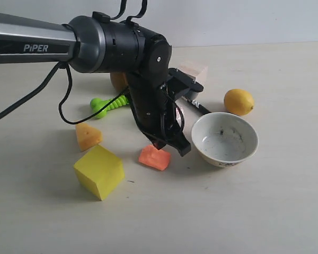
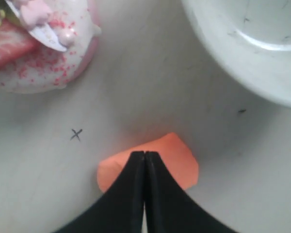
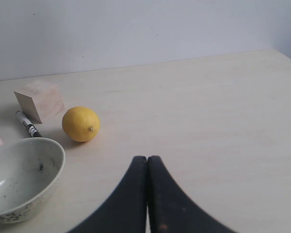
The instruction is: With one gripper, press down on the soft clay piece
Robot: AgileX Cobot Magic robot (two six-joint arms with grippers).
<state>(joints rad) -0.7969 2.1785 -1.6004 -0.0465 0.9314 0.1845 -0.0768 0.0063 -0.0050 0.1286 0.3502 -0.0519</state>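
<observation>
The soft clay piece [image 1: 155,157] lies near the middle of the table [image 1: 265,211], between the yellow cube [image 1: 99,172] on its left and the white bowl [image 1: 222,159] on its right, apart from both. The left hand [image 2: 144,155] is clenched, its fingers meeting tip to tip with nothing between them. It hides much of the slab in the left wrist view. Whether the tips sink into the clay is hard to tell. A strawberry cake [image 2: 34,48] is cut off at the edge of that view, with a small pen cross [image 2: 76,134] on the table between it and the clay. From outside, the arm covers the cake, part of a wooden block [image 3: 39,99] and a little of a marker [image 3: 28,124]. A brownish thing behind the arm cannot be made out. A cheese wedge [image 1: 88,136] sits just beyond the cube, a green toy [image 1: 108,104] farther back and a lemon [image 1: 238,101] far right. The right hand [image 3: 146,159] is likewise clenched on nothing, above bare table.
</observation>
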